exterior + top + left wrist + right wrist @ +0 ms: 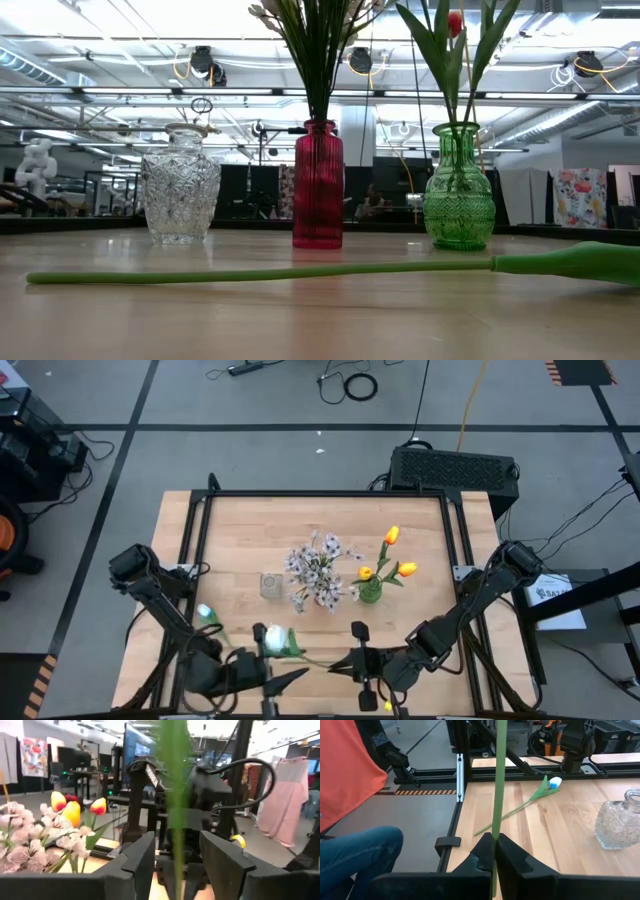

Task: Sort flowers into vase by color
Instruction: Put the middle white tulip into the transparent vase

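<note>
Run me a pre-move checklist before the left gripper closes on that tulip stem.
1. Right gripper shut on the stem: ok.
2. Stem between the left gripper's open fingers: ok.
3. Left fingers touching the stem: not ok, gaps on both sides.
4. Clear vase upright and empty: ok.
5. Second pale tulip clear of the left arm: cannot tell.

Overhead view: straight down on whole table (240, 520). Low view: level at tabletop, close, facing three vases. Wrist views: forward past own fingers. Green vase (459, 190) shared by overhead and low views.
</note>
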